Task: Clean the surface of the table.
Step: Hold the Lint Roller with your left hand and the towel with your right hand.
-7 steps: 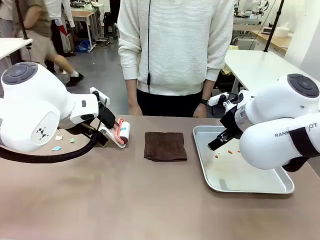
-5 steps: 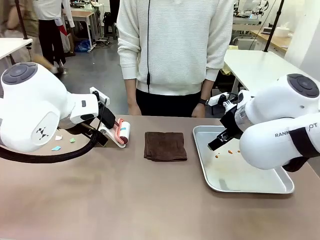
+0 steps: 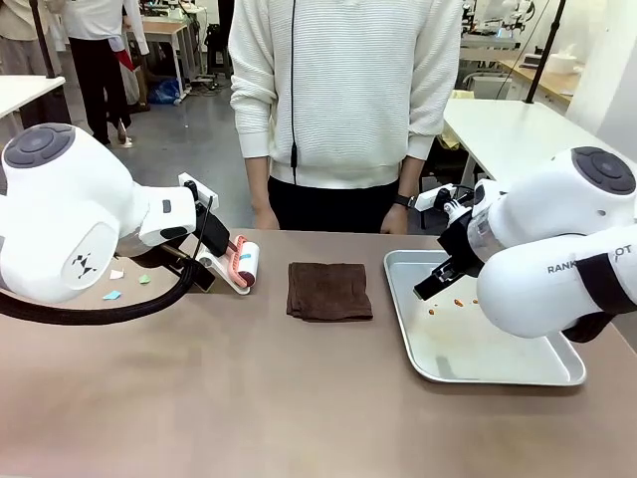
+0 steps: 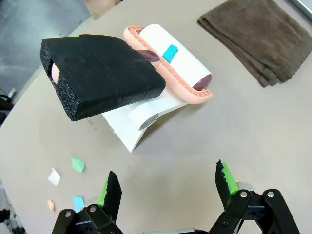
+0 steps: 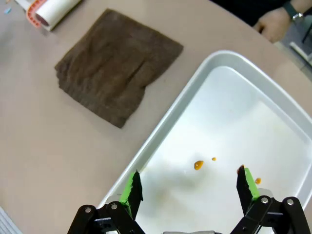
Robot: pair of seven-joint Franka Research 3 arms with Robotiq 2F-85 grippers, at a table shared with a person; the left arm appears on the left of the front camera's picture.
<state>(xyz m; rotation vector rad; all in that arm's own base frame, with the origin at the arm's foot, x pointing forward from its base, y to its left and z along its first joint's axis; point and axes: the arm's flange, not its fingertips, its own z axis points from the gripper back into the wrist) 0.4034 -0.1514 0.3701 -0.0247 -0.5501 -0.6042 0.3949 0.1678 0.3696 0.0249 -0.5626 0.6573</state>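
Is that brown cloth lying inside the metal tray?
No, the brown cloth lies folded on the table, apart from the metal tray.

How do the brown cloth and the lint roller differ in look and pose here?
The brown cloth is dark, soft-looking and folded flat; the lint roller is a white roll in a pink frame with a black foam handle. The cloth lies mid-table beside the tray; the roller sits propped on a white stand, toward the robot's left. Shared: both rest on the table, nothing holding them.
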